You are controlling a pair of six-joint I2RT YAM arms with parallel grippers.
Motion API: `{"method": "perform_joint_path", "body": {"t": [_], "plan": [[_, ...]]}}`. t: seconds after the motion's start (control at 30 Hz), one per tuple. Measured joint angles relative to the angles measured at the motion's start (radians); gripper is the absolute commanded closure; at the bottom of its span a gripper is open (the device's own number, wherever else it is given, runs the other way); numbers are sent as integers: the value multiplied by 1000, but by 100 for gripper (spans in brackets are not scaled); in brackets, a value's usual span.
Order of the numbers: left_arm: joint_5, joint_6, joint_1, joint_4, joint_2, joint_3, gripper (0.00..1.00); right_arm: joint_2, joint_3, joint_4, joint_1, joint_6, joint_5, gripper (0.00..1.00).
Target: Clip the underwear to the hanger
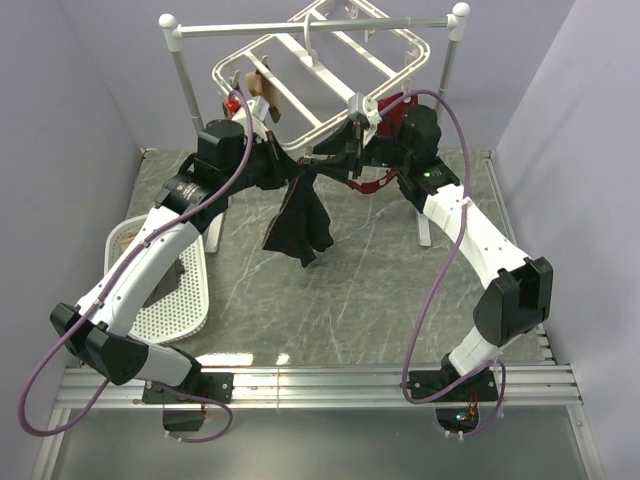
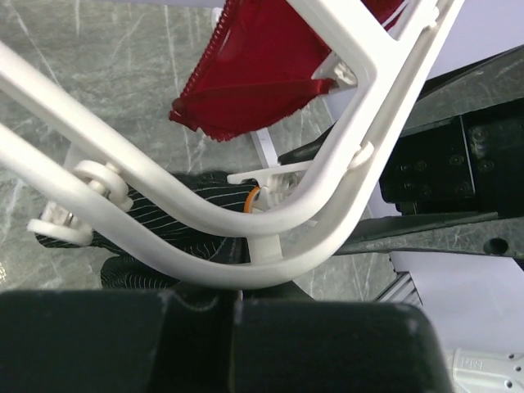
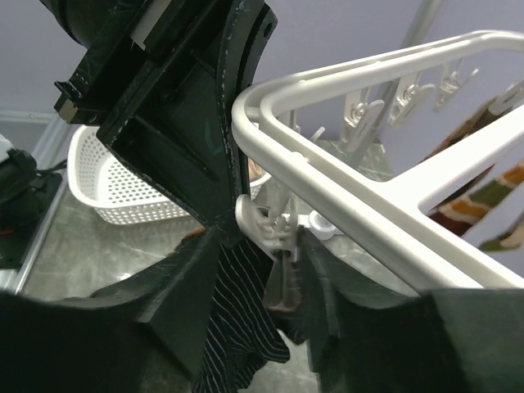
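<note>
Since the underwear [image 1: 300, 225] hangs straight down below the hanger's [image 3: 368, 201] clip [image 3: 274, 237], between our right tool's [image 3: 268, 270] parted fingers, our left tool [image 1: 285, 172], clamped on its left corner, is nearer.

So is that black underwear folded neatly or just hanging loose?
Hanging loose: the underwear droops limp and bunched below the hanger, along its near edge, not folded.

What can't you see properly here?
- Right wrist view: whether the white plastic clip bites the black pinstriped fabric underwear; blurred between the right claw's fingers.
- Same view: tan patterned garment, cut off at right edge.
- Left wrist view: left claw's tips, blurred at the bottom edge.
</note>
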State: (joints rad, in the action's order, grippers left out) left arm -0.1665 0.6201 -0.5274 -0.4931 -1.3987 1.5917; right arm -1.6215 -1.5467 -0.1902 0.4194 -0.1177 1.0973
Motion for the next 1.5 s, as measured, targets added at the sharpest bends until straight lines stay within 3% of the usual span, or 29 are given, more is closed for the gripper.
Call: {"method": "perform_joint_path", "body": {"t": [0.1,0.3,0.53,0.83,1.27,1.5], "plan": [[-26,-13,2,-1,-8,8,100,4,0,17,0,-15,-4,60],[-70,-38,7,3,-8,8,98,6,0,58,0,-71,-13,62],[-100,-72,9,18,-6,8,60,6,0,99,0,-106,-21,65],[-67,-108,47,18,114,-68,44,7,0,111,-8,-111,-64,66],[-93,-209,287,8,289,-152,34,54,18,135,-57,-120,-116,66],[-226,-328,406,62,259,-200,41,77,31,162,-77,-136,-128,66]]}}
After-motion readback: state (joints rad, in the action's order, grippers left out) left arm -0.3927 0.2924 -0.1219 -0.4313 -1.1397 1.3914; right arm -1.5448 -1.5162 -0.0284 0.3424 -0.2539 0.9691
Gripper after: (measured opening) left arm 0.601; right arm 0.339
